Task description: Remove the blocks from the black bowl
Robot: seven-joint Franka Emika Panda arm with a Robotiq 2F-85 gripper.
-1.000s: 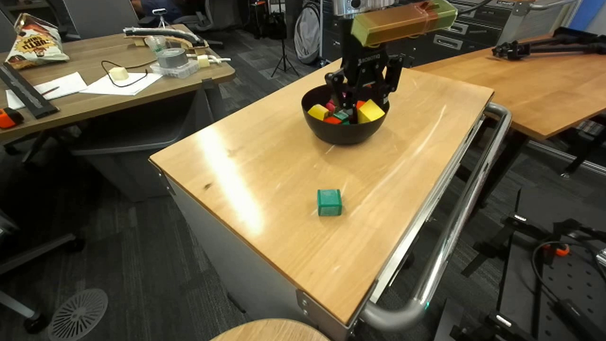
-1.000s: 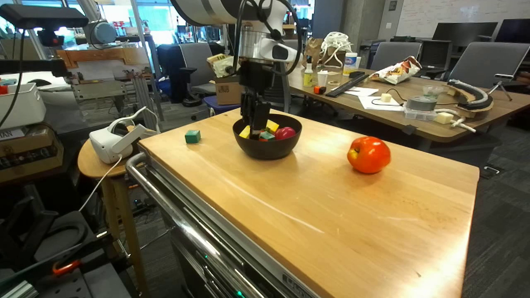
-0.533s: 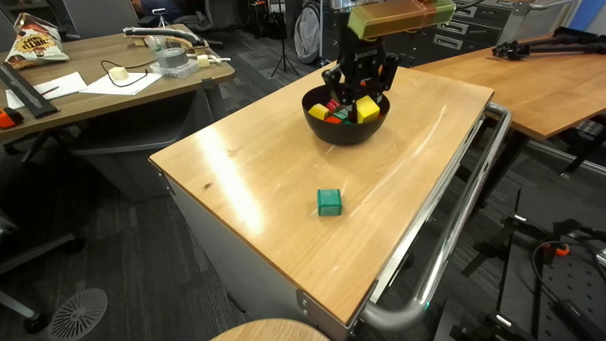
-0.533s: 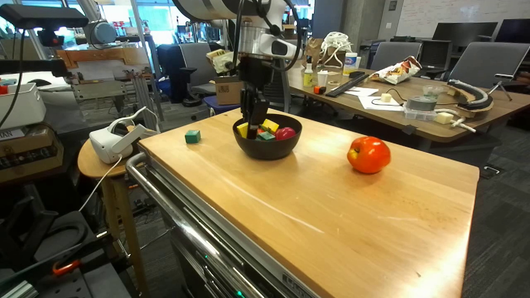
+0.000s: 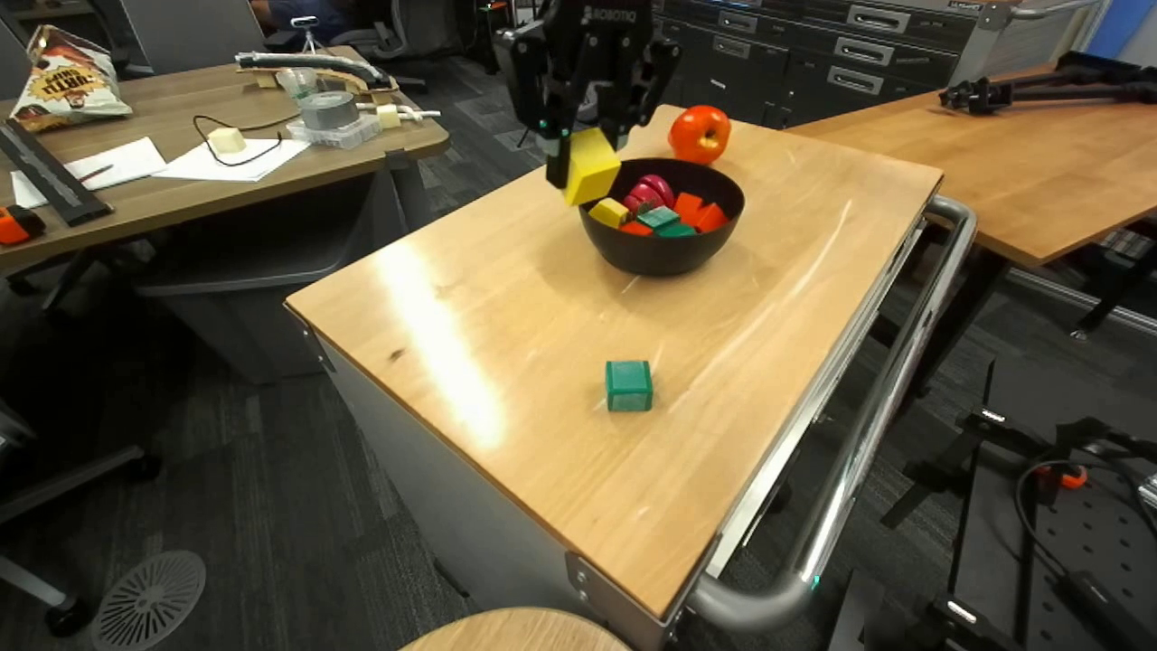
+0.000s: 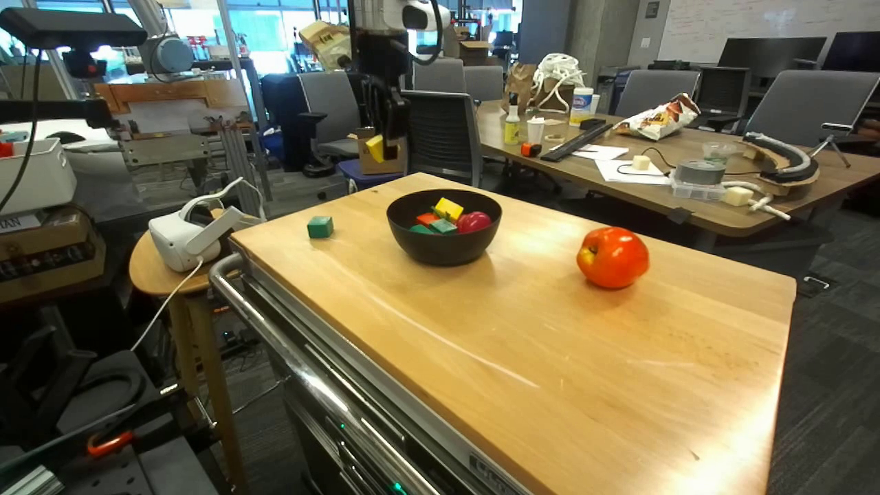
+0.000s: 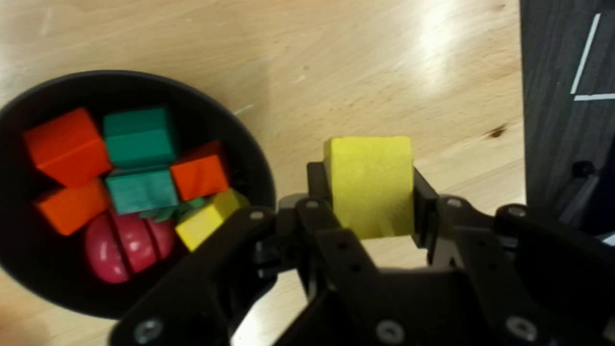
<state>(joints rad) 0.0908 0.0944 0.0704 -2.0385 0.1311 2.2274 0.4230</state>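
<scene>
While my gripper (image 7: 371,194) hangs above the wooden top (image 7: 360,81), I have its jaws clamped on a yellow block (image 7: 372,180) — up in the air, off to the side of the black bowl (image 5: 660,259) in my wrist view. Down in that bowl I can make out another yellow block (image 7: 199,226), two green blocks (image 7: 141,142), three orange-red blocks (image 7: 72,151) and a dark pink, grooved thing (image 7: 139,240). A lone green block (image 5: 628,386) sits on that top, well apart from the bowl — and in both exterior views I see a shiny orange-red fruit-like object (image 6: 612,257) resting there too
</scene>
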